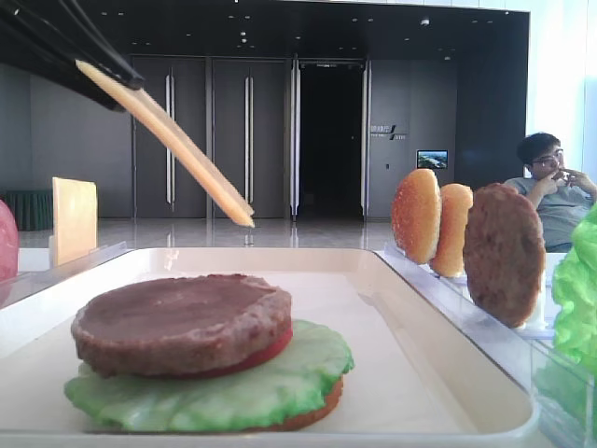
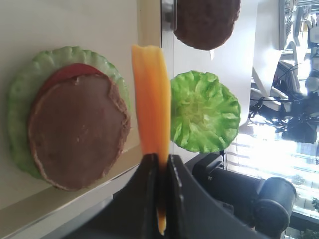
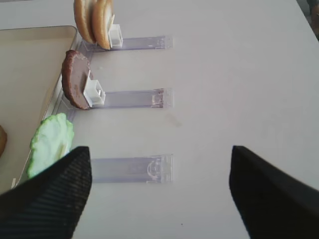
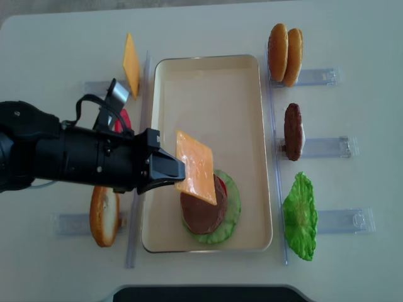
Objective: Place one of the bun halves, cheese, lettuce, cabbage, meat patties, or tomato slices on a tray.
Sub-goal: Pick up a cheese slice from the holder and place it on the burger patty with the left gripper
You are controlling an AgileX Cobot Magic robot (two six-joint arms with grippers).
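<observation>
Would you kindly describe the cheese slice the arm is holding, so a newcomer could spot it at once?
Find the cream tray in the middle of the table. Above its stacked burger, the left gripper pinches a yellow-orange cheese slice by one edge, tilted in the air. The other cheese slice stands in a rack left of the tray.

I see the tray (image 4: 208, 82) in the middle, a stacked patty (image 4: 203, 214) inside; cheese (image 4: 196, 167) hangs above it, with racks (image 4: 315, 146) on either side.
</observation>
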